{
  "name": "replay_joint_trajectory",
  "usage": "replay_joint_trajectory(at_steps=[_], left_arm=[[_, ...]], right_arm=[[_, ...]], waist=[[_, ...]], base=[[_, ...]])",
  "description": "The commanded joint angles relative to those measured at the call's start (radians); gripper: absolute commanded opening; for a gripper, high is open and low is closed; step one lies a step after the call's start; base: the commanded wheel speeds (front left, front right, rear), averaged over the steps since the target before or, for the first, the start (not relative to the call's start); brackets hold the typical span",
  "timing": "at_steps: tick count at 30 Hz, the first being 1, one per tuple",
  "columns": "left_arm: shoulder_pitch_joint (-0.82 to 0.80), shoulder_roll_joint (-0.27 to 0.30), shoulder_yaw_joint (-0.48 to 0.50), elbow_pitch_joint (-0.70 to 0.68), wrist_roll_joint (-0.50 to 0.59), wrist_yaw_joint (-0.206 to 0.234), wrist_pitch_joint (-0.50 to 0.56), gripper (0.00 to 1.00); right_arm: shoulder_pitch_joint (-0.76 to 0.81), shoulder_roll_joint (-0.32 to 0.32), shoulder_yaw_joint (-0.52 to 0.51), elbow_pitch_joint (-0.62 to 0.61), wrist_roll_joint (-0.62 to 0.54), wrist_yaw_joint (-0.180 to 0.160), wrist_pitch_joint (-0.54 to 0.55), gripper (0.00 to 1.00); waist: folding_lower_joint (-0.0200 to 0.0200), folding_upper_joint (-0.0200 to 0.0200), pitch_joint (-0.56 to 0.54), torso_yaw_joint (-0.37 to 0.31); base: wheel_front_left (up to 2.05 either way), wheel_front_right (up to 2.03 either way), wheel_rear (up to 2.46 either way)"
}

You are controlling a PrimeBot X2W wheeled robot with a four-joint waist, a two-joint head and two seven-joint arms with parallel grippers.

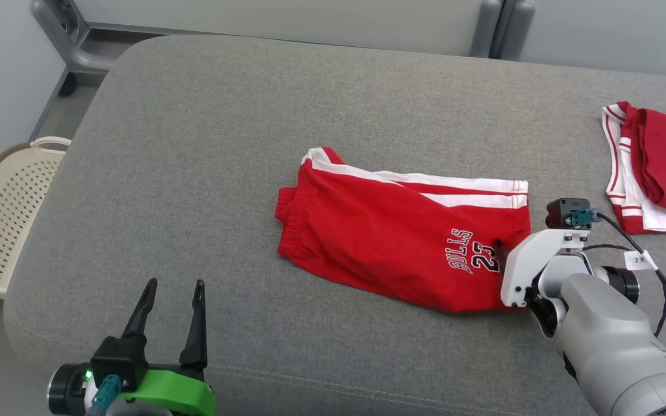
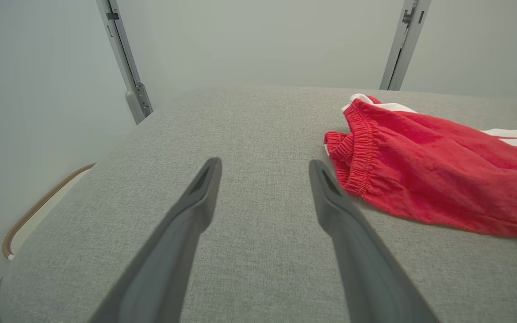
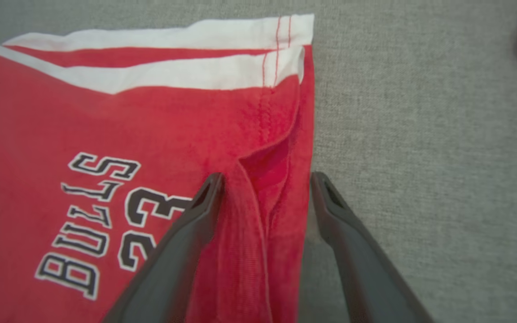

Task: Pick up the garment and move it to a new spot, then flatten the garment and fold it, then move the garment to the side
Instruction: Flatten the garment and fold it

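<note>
Cushion [image 1: 206, 202] holds shorts [image 1: 391, 237]; wrist [image 1: 541, 263] half-hides right tool [image 1: 500, 249]

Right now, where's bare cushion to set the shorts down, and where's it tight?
Biggest free patch: left half of the cushion, from the red shorts' waistband to the edge by the basket. The far strip behind the shorts is bare too. Crowded right: a narrow gap between shorts' hem and the folded red garment, open right jaws at that hem.

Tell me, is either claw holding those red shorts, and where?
Nothing is held. The right gripper is open, its fingers straddling the leg-hem edge of the red shorts; the left gripper hangs open over the cushion.
</note>
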Motion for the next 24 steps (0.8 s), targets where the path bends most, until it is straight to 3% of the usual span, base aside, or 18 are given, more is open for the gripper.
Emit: replay_joint_trajectory(at_steps=[1,2,3,4,5,24], left_arm=[[-0.014,-0.003,0.001,0.003,-0.003,-0.004,-0.004,1.00],[-0.014,-0.003,0.003,0.006,-0.004,-0.004,-0.004,1.00],[-0.013,-0.003,0.004,0.009,-0.004,-0.005,-0.004,1.00],[-0.012,-0.003,0.006,0.011,-0.003,-0.005,-0.004,1.00],[-0.012,-0.003,0.008,0.012,-0.004,-0.006,-0.004,1.00],[0.028,-0.007,0.021,0.009,0.000,0.004,-0.004,1.00]], right_arm=[[0.004,0.012,0.006,0.009,0.011,0.000,0.012,0.96],[0.003,0.015,0.010,0.008,0.015,0.000,0.012,0.80],[0.003,0.019,0.013,0.002,0.020,0.000,0.007,0.42],[0.004,0.019,0.014,-0.004,0.028,0.000,-0.002,0.16],[0.007,0.018,0.017,-0.009,0.031,0.000,-0.008,0.00],[0.059,-0.100,0.130,-0.111,0.140,-0.001,-0.040,0.00]], waist=[[0.0000,0.0000,0.004,0.008],[0.0000,0.0000,0.004,0.011],[0.0000,0.0000,0.003,0.014],[0.0000,0.0000,0.002,0.016],[0.0000,0.0000,0.001,0.018],[0.0000,0.0000,-0.054,-0.062]], base=[[0.00,0.00,0.00],[0.00,0.00,0.00],[0.00,0.00,0.00],[0.00,0.00,0.00],[0.00,0.00,0.00],[0.00,0.00,0.00]])
